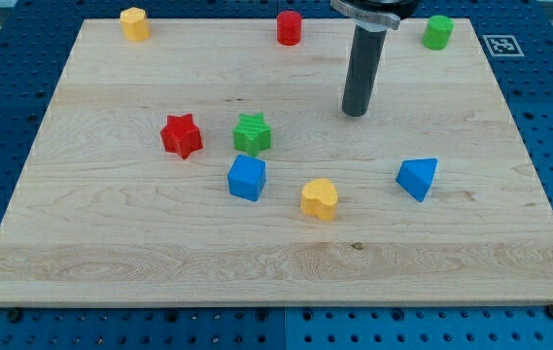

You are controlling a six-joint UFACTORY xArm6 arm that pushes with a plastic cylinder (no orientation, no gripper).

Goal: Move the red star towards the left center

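The red star lies on the wooden board, left of the middle. A green star sits just to its right, apart from it. My tip stands right of the middle, well to the right of both stars and a little higher in the view. It touches no block.
A blue cube lies below the green star. A yellow heart and a blue triangle lie lower right. A yellow block, a red cylinder and a green block line the top edge.
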